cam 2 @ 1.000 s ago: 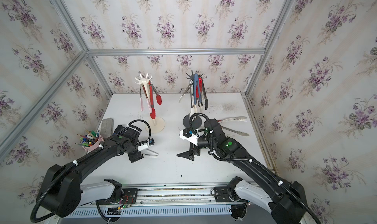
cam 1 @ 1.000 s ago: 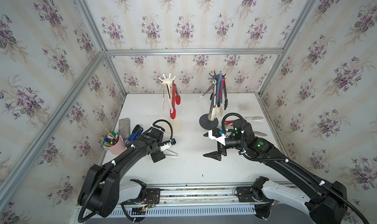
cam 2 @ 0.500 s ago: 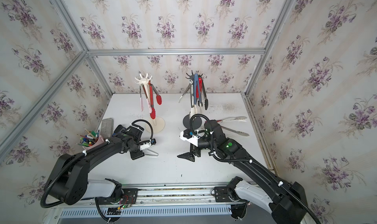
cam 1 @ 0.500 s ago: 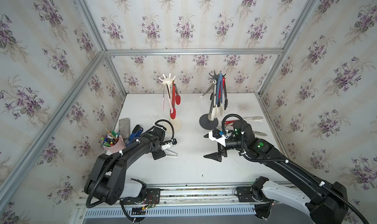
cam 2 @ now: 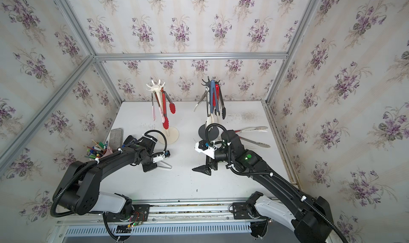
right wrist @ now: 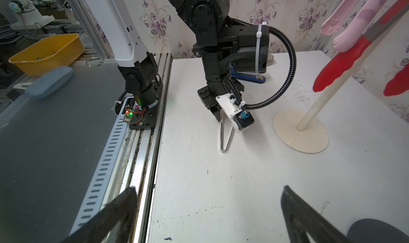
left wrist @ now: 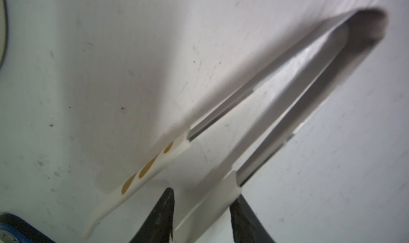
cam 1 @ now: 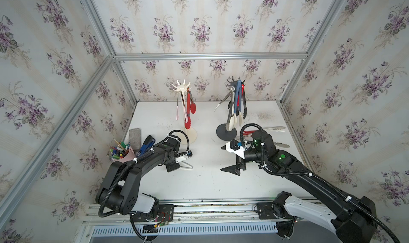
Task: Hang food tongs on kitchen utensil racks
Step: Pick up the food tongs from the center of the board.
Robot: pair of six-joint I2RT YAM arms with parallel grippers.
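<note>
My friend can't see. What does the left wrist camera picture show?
Metal tongs with white tips lie spread open on a white table. The left gripper straddles one tong arm with its black fingertips.

The white bench (cam 1: 199,186) is being loaded at the back by a cream-white rack (cam 1: 192,135) and a dark grey rack (cam 1: 223,132). Steel tongs (cam 1: 186,165) lie flat mid-bench, two more tongs (cam 1: 274,128) by the right edge, and a pen cup (cam 1: 127,156), grey block (cam 1: 135,136) and blue stapler (cam 1: 146,143) at the left.
</note>
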